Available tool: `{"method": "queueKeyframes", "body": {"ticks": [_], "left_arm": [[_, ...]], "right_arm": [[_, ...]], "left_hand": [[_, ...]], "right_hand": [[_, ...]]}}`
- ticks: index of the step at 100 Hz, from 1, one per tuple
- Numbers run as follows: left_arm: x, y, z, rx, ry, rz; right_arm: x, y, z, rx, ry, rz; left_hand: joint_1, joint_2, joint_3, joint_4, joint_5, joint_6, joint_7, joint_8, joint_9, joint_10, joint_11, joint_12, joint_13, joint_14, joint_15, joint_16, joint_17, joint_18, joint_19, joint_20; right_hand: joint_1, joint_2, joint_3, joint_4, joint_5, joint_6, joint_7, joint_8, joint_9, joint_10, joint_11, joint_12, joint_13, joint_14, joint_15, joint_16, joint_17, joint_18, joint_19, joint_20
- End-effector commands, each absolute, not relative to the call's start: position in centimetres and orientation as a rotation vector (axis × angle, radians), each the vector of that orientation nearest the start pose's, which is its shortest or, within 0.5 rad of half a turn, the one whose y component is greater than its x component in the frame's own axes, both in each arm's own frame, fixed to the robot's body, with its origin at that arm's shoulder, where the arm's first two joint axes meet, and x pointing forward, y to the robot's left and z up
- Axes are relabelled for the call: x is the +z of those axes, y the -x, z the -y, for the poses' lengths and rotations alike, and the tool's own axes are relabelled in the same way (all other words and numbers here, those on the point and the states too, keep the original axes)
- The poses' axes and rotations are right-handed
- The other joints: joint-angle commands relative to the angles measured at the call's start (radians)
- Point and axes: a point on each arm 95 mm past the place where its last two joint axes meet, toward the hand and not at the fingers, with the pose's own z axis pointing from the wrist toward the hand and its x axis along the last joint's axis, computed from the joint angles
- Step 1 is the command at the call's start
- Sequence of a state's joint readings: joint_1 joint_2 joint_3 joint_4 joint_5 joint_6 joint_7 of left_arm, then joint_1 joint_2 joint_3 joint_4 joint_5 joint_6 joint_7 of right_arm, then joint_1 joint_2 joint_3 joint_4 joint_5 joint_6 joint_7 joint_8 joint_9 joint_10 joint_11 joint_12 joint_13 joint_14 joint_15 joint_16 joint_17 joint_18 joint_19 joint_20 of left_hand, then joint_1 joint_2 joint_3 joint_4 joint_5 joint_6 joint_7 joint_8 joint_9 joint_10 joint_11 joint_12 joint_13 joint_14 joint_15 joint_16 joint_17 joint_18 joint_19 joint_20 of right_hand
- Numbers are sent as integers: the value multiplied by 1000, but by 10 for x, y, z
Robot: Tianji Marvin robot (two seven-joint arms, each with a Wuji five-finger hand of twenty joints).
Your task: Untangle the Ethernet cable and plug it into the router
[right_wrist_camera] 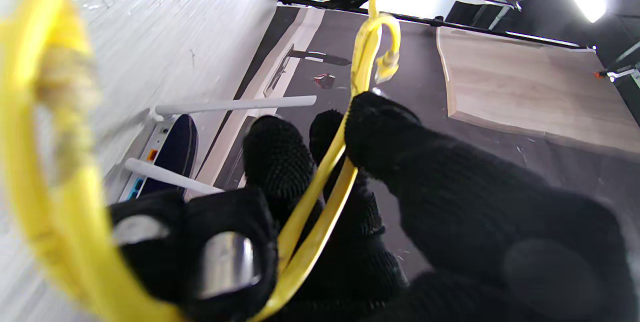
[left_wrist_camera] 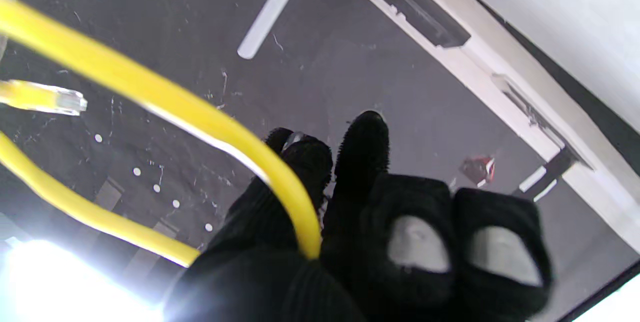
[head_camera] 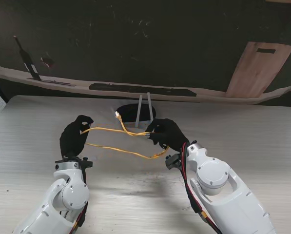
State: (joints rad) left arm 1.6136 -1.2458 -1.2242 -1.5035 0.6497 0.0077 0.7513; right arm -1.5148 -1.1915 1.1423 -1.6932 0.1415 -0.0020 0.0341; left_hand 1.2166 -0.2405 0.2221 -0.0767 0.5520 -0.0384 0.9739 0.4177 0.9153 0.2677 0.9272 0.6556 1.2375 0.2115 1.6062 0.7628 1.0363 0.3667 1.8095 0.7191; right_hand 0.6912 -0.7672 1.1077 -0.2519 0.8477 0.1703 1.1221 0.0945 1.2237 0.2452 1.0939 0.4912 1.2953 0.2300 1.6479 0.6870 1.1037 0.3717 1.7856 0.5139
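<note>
Both hands grip the yellow Ethernet cable (head_camera: 117,141) and hold it off the table (head_camera: 33,126). The left hand (head_camera: 74,136), in a black glove, has its fingers (left_wrist_camera: 305,162) curled around one strand; in the left wrist view that strand runs into the fold between thumb and fingers, and a second strand emerges from under the palm. Two of the other fingertips are bent in toward the palm.

The right hand (head_camera: 165,132) is clenched on the cable too. In the right wrist view two strands pass side by side between the thumb and the fingers (right_wrist_camera: 277,162), pinched there, and a blurred loop of cable hangs close to the camera.

In the stand view, two yellow strands span the gap between the hands: one nearly straight from the left hand's fingertips to the right hand's, the other sagging nearer to me and ending under the right hand. From the right hand a short free end rises away from me and to the left, tipped by a clear plug (head_camera: 117,115). The plug hangs in the air, touching nothing.

The router (head_camera: 134,113), a dark oval body with three pale upright antennas (head_camera: 139,110), sits on the table just beyond the hands, near the plug but apart from it. In the right wrist view its coloured ports face the hand.
</note>
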Motion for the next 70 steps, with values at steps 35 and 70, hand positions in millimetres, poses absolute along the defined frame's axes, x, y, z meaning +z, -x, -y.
{"method": "queueKeyframes", "body": {"ticks": [35,70], "left_arm": [[-325,-382,-40,-1690,1214,-444],[-325,-378,-57,-1649,1168,-347]], "right_arm": [[-287,-404,-41,-2122,1992,882],[-291,-407,-24,-2135,2002,1249]], "left_hand": [[74,12,14,12,20,36,13,-12,27,19,19,-10,30,110,74,-9,50,-75,285,35],[74,32,10,10,-20,116,25,1,37,18,112,30,30,125,69,-12,48,-64,285,32]], "right_hand": [[-90,-42,23,-28,-31,6,-84,-14,43,170,24,4,15,-226,114,41,92,-190,308,114],[-91,-44,21,-11,-36,7,-121,-3,14,164,-22,-20,16,-236,111,50,93,-202,308,130]]}}
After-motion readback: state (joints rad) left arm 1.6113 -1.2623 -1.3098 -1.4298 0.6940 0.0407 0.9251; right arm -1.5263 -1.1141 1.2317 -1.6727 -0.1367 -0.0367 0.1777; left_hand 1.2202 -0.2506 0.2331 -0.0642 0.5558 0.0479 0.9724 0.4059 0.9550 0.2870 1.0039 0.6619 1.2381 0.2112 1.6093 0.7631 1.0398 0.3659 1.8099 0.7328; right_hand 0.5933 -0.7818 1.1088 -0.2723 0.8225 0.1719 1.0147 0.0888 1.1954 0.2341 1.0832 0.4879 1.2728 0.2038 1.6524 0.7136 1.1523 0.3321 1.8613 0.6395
